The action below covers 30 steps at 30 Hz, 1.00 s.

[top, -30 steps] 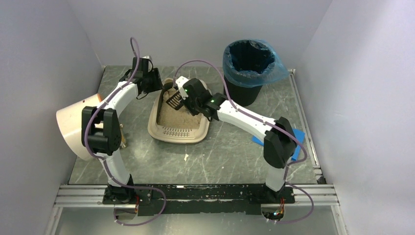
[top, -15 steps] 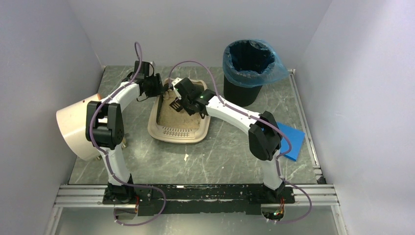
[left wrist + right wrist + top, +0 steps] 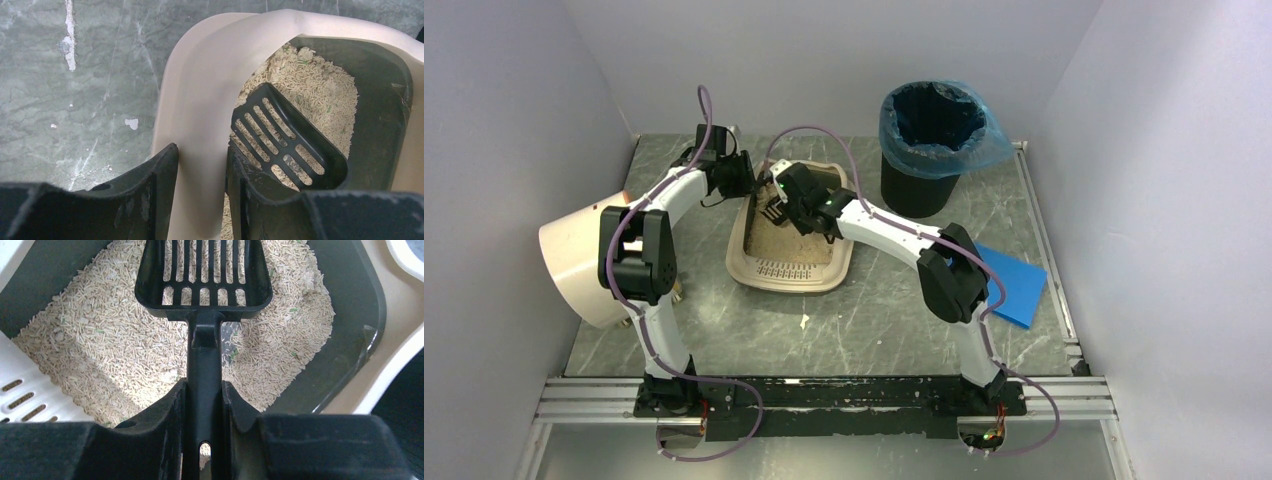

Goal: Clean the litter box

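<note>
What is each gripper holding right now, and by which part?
Right gripper: the black scoop, by its handle. Left gripper: the litter box, by its side rim.

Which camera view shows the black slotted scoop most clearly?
The right wrist view: the scoop fills the frame, slotted head over the litter, handle clamped in the right gripper. The left wrist view shows only its head, at an angle. The top view shows just a small dark shape.

Top camera looks down from high behind, wide over the table (image 3: 874, 320); both wrist cameras hover close above the box (image 3: 200, 100), facing down, sharing scoop (image 3: 205, 340) and litter (image 3: 100, 350).
</note>
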Motion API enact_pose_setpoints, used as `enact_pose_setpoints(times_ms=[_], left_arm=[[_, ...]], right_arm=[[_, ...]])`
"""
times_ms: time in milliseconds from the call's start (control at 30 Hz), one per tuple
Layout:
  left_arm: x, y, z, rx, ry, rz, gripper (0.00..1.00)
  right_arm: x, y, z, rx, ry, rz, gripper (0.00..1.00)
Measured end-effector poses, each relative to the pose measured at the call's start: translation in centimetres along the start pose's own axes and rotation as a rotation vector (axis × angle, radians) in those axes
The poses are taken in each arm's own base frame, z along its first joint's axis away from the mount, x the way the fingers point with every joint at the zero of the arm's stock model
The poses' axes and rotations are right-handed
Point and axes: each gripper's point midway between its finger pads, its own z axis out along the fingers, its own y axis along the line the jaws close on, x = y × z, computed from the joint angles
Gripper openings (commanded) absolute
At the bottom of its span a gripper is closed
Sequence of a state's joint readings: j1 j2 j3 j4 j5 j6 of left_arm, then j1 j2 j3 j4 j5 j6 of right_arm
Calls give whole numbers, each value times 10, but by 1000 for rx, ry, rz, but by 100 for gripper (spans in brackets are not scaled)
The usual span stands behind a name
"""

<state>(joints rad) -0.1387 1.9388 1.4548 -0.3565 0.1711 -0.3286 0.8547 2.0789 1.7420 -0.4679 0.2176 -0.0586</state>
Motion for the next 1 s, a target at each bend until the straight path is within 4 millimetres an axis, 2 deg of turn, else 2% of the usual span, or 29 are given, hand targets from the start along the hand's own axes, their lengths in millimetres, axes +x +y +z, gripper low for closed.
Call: enact_pose_setpoints(times_ms=[233,833,1000], left_arm=[[1,-3,-1,28,7,-5,50],[0,-6,0,56,5,-28,50],[0,-6,0,57,4,-34,49]], right_arm=[[2,4,16,10,-26,48,0],[1,-1,25,96,-47,154,0],[15,6,36,74,-63,148,0]])
